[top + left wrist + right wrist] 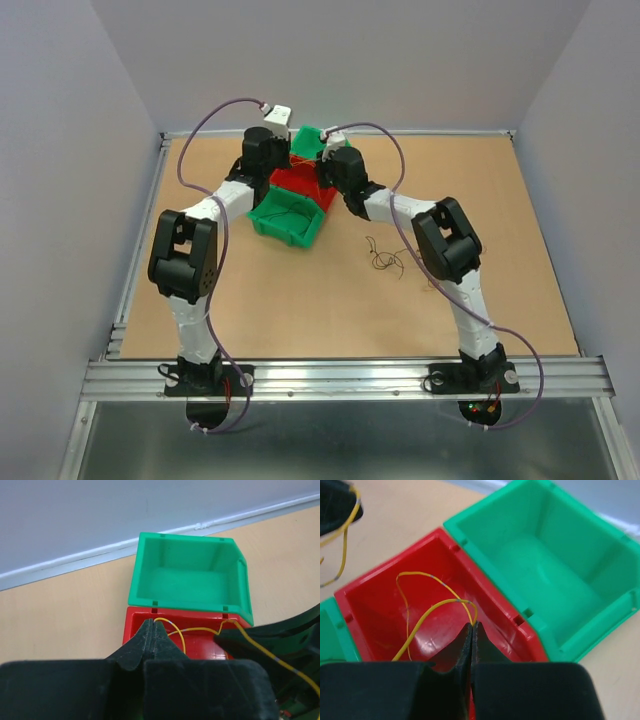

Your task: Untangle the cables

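Both grippers clamped shut on the same yellow wire (422, 617), both hanging over the red bin (380, 630).

Right gripper (471, 626): wire pinched right at the fingertips, two strands looping out ahead and to its left, down into the bin. Empty green bin (545, 575) sits ahead-right of it.

Left gripper (154, 626): wire exits at the tips, arcs off to its right towards the other gripper. A green bin (190, 575) is just beyond its tips, touching the red one.

Rest of the cables (385, 258): small dark tangle on the table, well behind the right gripper, beside that arm's elbow. Untouched, I'd say.

Handling, my read: hair-thin, near weightless, floppy but holds its curl, so it'll spring and snag rather than lie flat. Probably slips out of a fingertip pinch if tugged hard. Take it near a free end or on a straight run, not at a loop; pull slow.
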Controlling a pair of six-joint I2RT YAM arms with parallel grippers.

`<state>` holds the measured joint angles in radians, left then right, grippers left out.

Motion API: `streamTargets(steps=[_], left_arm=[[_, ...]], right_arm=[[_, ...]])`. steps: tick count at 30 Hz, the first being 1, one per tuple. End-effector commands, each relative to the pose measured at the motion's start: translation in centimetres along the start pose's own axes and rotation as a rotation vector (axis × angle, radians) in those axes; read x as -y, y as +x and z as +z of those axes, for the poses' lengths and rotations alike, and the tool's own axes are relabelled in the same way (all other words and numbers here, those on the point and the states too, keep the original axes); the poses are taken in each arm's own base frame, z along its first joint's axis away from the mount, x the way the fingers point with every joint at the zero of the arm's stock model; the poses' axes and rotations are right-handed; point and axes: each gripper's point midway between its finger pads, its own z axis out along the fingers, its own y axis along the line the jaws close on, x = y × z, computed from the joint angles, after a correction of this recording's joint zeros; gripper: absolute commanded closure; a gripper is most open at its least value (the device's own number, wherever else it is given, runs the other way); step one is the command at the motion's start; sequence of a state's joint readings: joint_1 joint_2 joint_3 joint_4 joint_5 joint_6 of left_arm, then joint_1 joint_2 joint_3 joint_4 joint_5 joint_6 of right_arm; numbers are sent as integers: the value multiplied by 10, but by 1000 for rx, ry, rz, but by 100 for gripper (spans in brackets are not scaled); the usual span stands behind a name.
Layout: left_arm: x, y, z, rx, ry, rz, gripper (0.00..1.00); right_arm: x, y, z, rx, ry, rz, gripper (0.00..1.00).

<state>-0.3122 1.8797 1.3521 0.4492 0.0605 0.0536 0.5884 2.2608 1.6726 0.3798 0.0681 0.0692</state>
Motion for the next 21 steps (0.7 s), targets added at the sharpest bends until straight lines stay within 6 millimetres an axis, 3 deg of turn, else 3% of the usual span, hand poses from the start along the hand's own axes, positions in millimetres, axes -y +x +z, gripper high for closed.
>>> streamTargets(steps=[1, 2, 4, 6, 7, 10, 14, 15, 18, 19, 20, 21], left_arm=[[11, -27, 16, 45, 55, -19, 100], [12, -34, 22, 53, 64, -2, 100], [13, -15, 32, -12, 67, 13, 100], [14, -10, 36, -41, 72, 26, 100], [16, 9, 38, -97, 77, 38, 100], [18, 33, 38, -172, 82, 53, 100], [18, 73, 42, -327, 97, 61, 100], [19, 76, 40, -368, 105, 61, 100], [23, 95, 31, -429, 137, 88, 100], [25, 98, 26, -438, 143, 95, 100], [26, 87, 19, -418, 149, 105, 100], [25, 99, 11, -431, 150, 112, 100]], right_arm=[[-25, 23, 10, -62, -136, 16, 99], [-30, 13, 15, -61, -150, 21, 99], [-32, 48, 18, -170, -166, 47, 100], [-37, 63, 19, -222, -189, 75, 100], [-39, 83, 17, -279, -201, 92, 100], [-46, 96, 11, -362, -231, 148, 99], [-52, 96, -9, -419, -260, 191, 99], [-57, 81, -17, -408, -285, 191, 99], [-69, 85, -40, -452, -333, 160, 99], [-71, 76, -48, -450, -318, 139, 99], [-71, 87, -56, -477, -310, 125, 99], [-67, 80, -59, -464, -295, 108, 87]])
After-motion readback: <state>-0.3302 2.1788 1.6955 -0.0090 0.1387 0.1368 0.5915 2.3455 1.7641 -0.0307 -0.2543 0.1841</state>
